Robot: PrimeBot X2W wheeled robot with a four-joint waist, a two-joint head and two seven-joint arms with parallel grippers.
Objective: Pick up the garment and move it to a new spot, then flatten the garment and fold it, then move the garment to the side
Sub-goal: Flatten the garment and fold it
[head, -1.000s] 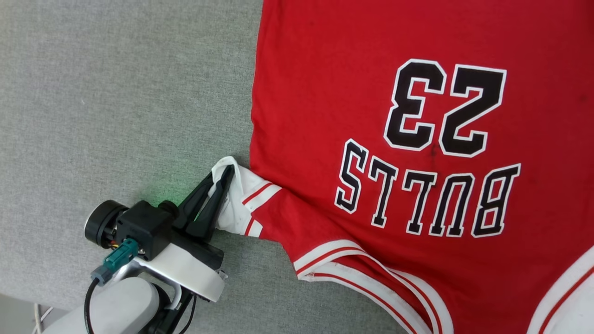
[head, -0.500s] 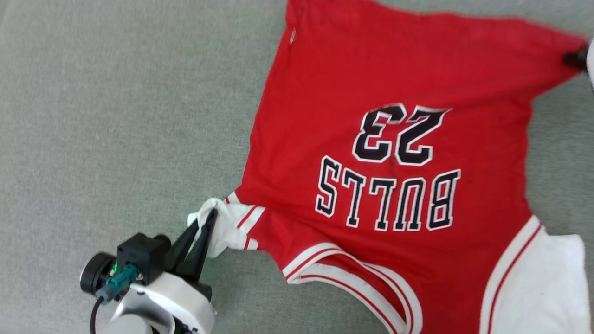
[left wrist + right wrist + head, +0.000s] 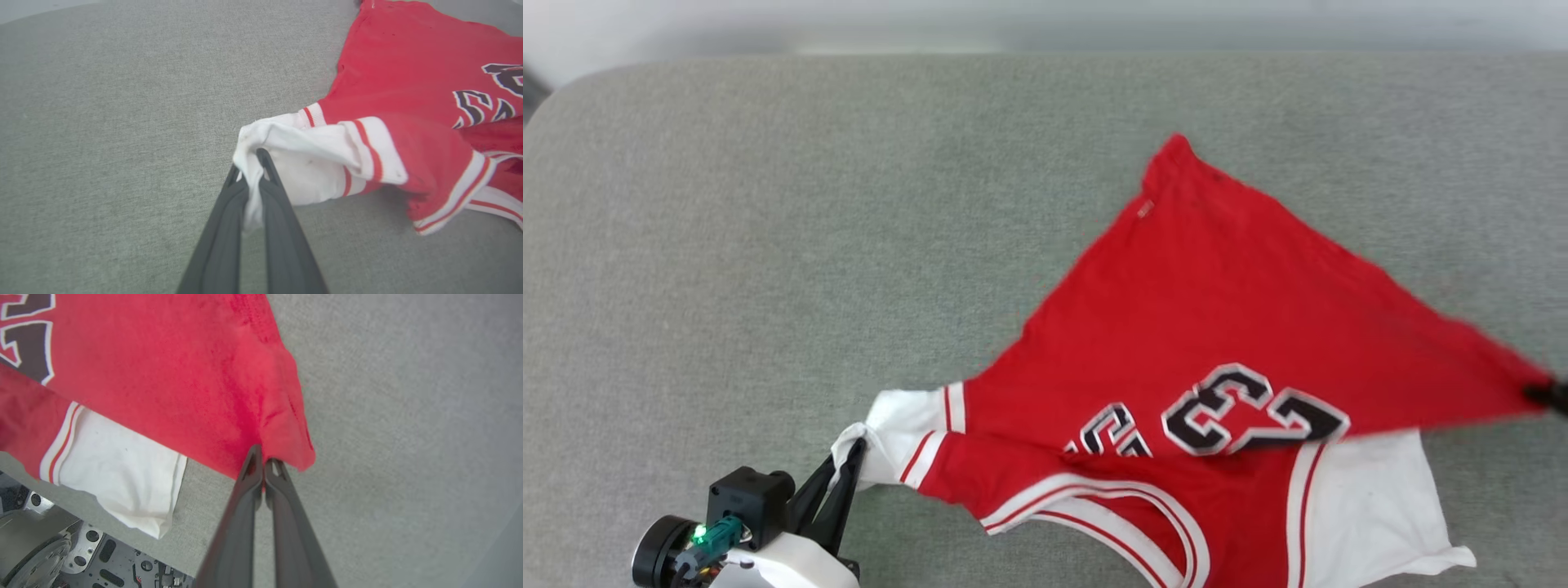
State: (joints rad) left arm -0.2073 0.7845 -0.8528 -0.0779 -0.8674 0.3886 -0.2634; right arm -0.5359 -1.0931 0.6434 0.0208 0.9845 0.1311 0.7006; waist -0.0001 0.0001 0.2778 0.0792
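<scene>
Garment [image 3: 1217, 310] lies on the bench [image 3: 768, 204], stretched crosswise between the arms, left jaws clamped closed on its white sleeve [image 3: 286, 147] at the near left, right jaws pinched closed on a raised red hem corner [image 3: 286, 449] at the right.

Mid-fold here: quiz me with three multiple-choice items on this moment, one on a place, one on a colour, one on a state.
1. Where does the left claw grip the red jersey-style shirt with white sleeves?
A. a white sleeve
B. the collar
C. the black number

2. What colour is the padded fabric surface under the shirt?
A. blue
B. grey
C. brown

3. How is the right claw?
A. open above the shirt
B. shut on nothing
C. shut on a red corner of the shirt

Answers:
1 A: white sleeve cloth is bunched in it.
2 B: grey weave lies all round the shirt.
3 C: red cloth is pinched at its tips.
</scene>
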